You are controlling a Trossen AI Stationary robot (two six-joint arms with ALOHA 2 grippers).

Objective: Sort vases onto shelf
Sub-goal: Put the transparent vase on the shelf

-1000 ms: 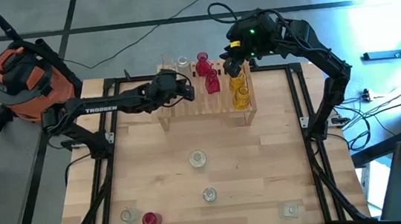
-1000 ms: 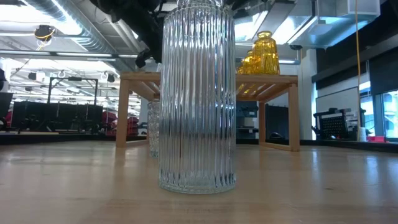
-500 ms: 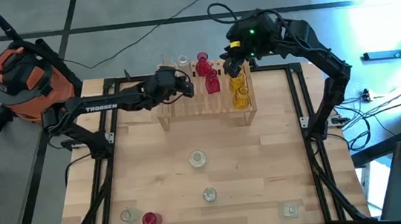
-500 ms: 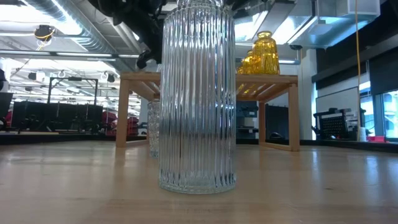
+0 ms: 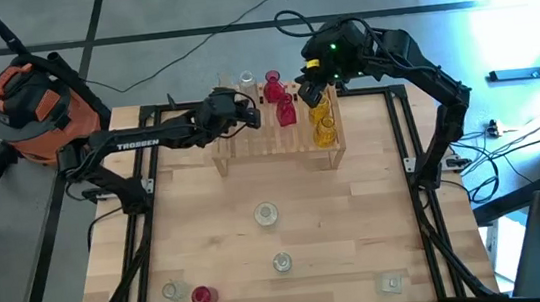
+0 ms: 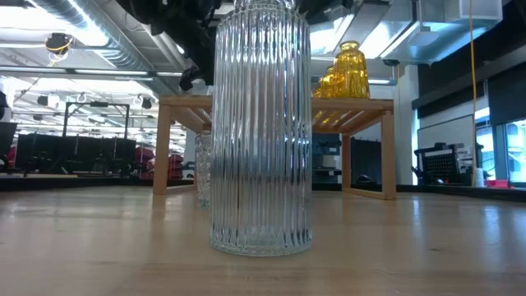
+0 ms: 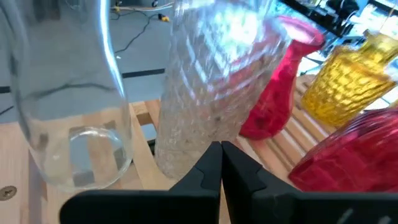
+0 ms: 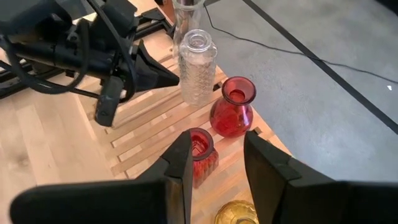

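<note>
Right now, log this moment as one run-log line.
left gripper: shut, empty, at clear vase on shelf | right gripper: open, over red vase | loose vases on table

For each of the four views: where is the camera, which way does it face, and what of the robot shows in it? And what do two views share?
High: overhead, straight down; both arms, shelf.
Low: table height, level across; ribbed clear vase up front, an arm above.
Left wrist: behind the shut left gripper, facing clear and red vases.
Right wrist: above the shelf, looking down past the right gripper.
Shared: both wrist views show the textured clear vase.
</note>
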